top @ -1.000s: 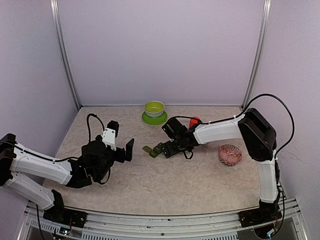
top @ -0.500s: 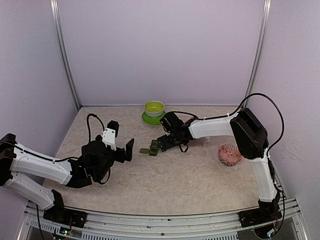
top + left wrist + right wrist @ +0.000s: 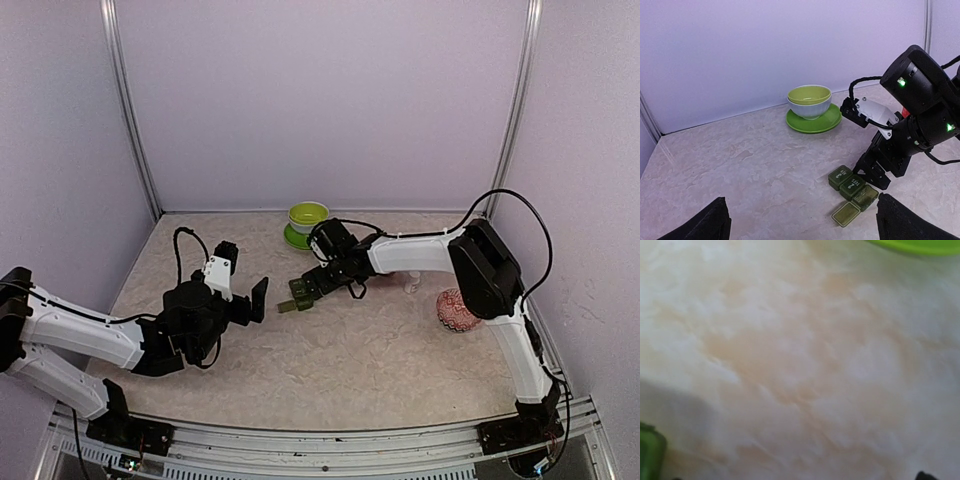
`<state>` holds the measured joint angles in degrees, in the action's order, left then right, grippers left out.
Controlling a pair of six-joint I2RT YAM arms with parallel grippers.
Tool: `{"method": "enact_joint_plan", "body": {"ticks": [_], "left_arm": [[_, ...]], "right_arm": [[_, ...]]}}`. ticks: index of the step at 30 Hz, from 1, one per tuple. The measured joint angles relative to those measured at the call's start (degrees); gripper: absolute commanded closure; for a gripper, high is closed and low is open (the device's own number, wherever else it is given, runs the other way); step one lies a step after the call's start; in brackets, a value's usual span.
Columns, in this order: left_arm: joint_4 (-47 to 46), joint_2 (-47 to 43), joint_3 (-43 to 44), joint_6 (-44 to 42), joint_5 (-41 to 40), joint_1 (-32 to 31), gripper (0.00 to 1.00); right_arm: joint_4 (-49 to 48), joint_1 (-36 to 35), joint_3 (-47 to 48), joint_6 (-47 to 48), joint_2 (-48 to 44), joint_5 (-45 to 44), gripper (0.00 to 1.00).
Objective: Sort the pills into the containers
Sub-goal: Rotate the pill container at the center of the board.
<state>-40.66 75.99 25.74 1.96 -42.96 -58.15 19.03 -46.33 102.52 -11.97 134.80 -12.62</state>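
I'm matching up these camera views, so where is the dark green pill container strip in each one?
Top external: pill strip, near the centre.
Left wrist: lower right, beside the right arm.
Right wrist: probably the green corner, bottom left.
Shared landmark: the lime-green saucer.

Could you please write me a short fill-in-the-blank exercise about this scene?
The lime-green bowl stands on a ___. The dark green containers form a strip of ___ compartments. One end compartment's lid is flipped ___. The gripper beside the containers belongs to the ___ arm.
Missing words: saucer, three, open, right.
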Motion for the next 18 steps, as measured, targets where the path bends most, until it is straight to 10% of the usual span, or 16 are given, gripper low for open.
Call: {"method": "enact_joint_plan", "body": {"ticks": [18], "left_arm": [[0.0,0.0,0.0,0.2,0.0,0.1,0.01]], "right_arm": [[1.4,-0.1,-5.8,1.9,-7.5,1.7,0.00]]}}
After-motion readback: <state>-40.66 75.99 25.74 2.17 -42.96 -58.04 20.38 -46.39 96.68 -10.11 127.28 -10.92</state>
